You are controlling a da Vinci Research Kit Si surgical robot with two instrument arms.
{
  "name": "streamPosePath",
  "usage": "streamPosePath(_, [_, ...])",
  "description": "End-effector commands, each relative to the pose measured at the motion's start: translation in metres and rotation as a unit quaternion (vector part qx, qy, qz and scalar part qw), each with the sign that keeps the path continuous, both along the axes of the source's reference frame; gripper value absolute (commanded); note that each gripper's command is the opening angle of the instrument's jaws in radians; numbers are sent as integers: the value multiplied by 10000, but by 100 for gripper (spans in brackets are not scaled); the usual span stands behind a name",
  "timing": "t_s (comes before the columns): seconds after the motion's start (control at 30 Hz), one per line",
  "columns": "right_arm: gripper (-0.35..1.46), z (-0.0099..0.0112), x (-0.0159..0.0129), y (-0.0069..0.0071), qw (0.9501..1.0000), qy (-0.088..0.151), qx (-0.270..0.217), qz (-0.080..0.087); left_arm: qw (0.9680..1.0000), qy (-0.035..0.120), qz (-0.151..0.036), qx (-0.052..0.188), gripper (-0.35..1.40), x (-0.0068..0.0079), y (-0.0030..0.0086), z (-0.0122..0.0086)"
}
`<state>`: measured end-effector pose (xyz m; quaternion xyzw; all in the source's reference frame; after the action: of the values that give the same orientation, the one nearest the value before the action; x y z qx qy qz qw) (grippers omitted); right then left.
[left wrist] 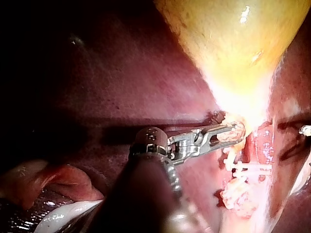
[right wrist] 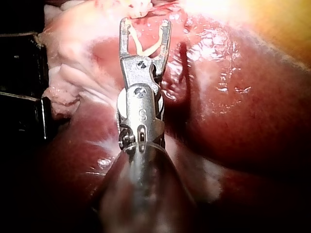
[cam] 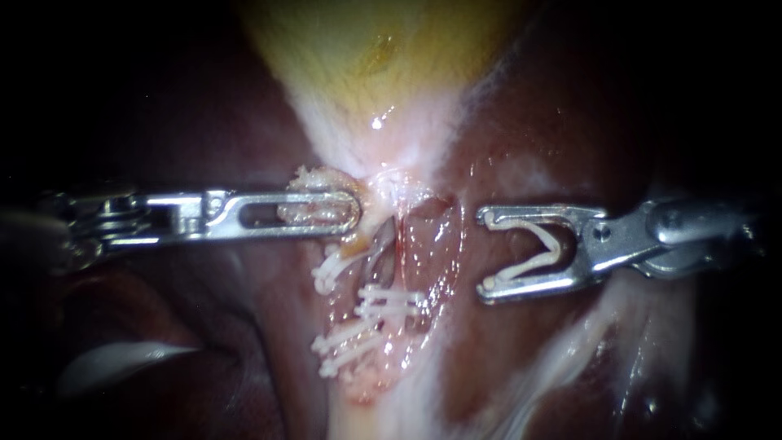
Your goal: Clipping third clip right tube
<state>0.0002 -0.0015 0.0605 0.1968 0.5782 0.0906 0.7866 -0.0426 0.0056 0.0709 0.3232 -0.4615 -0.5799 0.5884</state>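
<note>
My right instrument (cam: 486,253) holds a white clip (cam: 533,259) in its wide jaws, just beside the right tube (cam: 384,259), likely ready to slide over it. My left instrument (cam: 352,213) pinches pale tissue (cam: 318,176) under the gallbladder (cam: 366,57), likely to keep the tubes stretched. No label shows on the tissue.

Nothing legible as a label, brand or number in any view. Only a small stamped letter S on the metal wrist of the right instrument (right wrist: 146,23), just behind the pivot screws in the right wrist view.
</note>
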Motion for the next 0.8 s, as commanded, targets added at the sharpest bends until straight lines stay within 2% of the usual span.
streamPosePath(0.03, [50,0,0,0,10000,3,1,-1,10000,-1,0,0,-35,0,0,0])
streamPosePath(0.17, [50,-1,0,0,10000,4,1,-2,10000,-13,13,14,-35,4,3,-3])
streamPosePath(0.27, [50,-1,0,-1,10000,6,1,-4,10000,-45,52,49,-35,12,9,-11])
streamPosePath(0.37, [50,-2,0,-1,10000,7,1,-6,10000,-3,3,74,-35,23,17,-24])
streamPosePath(0.47, [50,-2,0,-1,10000,7,1,-6,9999,-67,-110,95,-35,34,24,-40])
streamPosePath(0.63, [50,-3,0,-2,10000,8,1,-7,9998,-97,-200,-3,-35,48,32,-65])
streamPosePath(0.8, [50,-3,1,-2,10000,8,1,-6,9997,-100,-242,-29,-35,53,36,-72])
